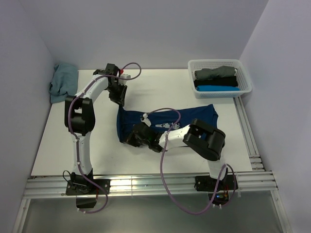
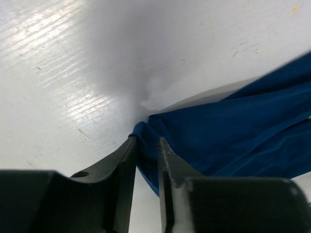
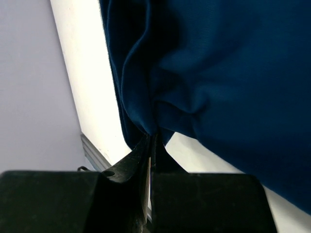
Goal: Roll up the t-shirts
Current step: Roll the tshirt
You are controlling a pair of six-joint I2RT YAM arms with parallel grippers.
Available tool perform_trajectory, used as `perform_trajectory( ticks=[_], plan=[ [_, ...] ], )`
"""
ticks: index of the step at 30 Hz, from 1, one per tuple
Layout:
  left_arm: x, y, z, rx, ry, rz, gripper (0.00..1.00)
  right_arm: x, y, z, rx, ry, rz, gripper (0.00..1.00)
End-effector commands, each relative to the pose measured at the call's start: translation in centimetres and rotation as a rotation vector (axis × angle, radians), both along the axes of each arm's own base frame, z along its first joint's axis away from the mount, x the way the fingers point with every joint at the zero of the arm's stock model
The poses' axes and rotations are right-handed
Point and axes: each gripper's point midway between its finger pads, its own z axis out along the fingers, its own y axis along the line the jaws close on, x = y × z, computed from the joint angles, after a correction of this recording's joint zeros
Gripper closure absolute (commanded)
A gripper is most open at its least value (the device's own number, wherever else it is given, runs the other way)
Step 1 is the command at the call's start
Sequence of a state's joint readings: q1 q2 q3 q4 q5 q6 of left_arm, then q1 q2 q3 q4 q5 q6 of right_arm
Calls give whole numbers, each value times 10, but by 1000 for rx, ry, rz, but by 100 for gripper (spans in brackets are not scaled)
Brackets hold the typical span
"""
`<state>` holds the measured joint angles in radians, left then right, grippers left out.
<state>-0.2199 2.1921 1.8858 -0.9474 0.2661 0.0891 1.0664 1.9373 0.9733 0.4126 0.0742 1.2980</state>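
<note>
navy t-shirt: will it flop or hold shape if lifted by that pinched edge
Likely floppy: the navy t-shirt bunches into soft folds where the right tool pinches it. Probably light, since the cloth looks thin. Lying flat, it seems unlikely to roll.

Table (image 1: pixel 160 90): white, flat-topped, rectangular. Fine scratches (image 2: pixel 83 133) and a bright patch of glare are seen on its surface in the left wrist view.

Basket (image 1: pixel 214 61): white plastic, rectangular, with latticed sides. It is set on the table at the far right corner.

Rails (image 1: pixel 146 183): silver slotted metal profiles, laid side by side along the table's near edge. Matching side rails (image 1: pixel 248 131) are run along its right edge.

Enclosure: plain pale lilac panels. The table is closed in by a back wall (image 1: pixel 146 29), a left wall (image 1: pixel 19 107) and a right wall (image 1: pixel 286 97).
</note>
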Motion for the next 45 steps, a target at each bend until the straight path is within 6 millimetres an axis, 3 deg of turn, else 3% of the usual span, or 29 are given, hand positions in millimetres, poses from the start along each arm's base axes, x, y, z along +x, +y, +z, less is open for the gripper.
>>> perform_trajectory(
  ticks=[1, 9, 17, 22, 26, 32, 40, 45],
  plan=[
    [15, -9, 17, -26, -52, -3, 69, 12, 3, 43, 155, -31, -47, 99],
    [19, -24, 56, -116, -114, -68, 43, 19, -6, 38, 239, 7, -96, 100],
    [13, -17, 83, -183, -153, -114, 36, 24, -15, 31, 273, 29, -143, 100],
    [5, -3, 78, -212, -114, -83, 41, 22, -21, 28, 297, 36, -163, 100],
    [9, 34, 68, -194, -101, 2, 44, 21, -25, 24, 300, 43, -175, 100],
    [4, 61, 42, -175, -51, 64, 51, 19, -38, 18, 294, 46, -210, 100],
    [-6, 58, 42, -232, -31, 49, 58, 12, -49, 9, 238, 45, -235, 100],
    [-18, 52, 20, -266, 55, 40, 58, 9, -50, 5, 220, 47, -240, 100]
  ],
)
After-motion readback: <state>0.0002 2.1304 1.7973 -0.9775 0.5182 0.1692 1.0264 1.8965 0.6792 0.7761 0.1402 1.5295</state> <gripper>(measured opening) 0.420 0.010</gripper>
